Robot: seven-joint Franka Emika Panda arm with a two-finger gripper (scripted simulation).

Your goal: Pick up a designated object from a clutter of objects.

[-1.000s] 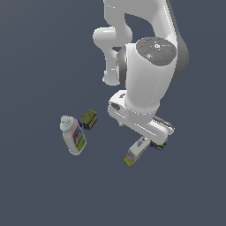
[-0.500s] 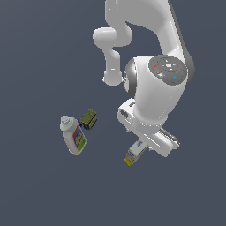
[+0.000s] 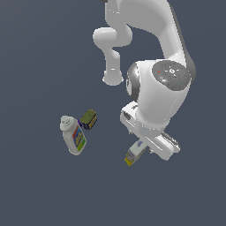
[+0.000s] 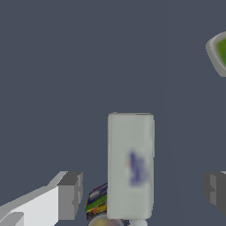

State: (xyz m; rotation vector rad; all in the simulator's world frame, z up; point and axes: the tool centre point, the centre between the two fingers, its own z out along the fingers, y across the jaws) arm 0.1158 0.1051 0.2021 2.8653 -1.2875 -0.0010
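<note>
While the bottle (image 3: 73,136) and the tin (image 3: 88,119) lie where they were, well to the exterior view's left of the carton (image 3: 135,152), the arm has dropped lower over that carton. The jaws (image 4: 141,194) are spread wide, one finger (image 4: 69,195) on each side, not touching it. I think lowering further comes next.

The exterior view looks steeply down from a distance, while the wrist view faces straight down, close above the carton (image 4: 130,165), shared by both views.
</note>
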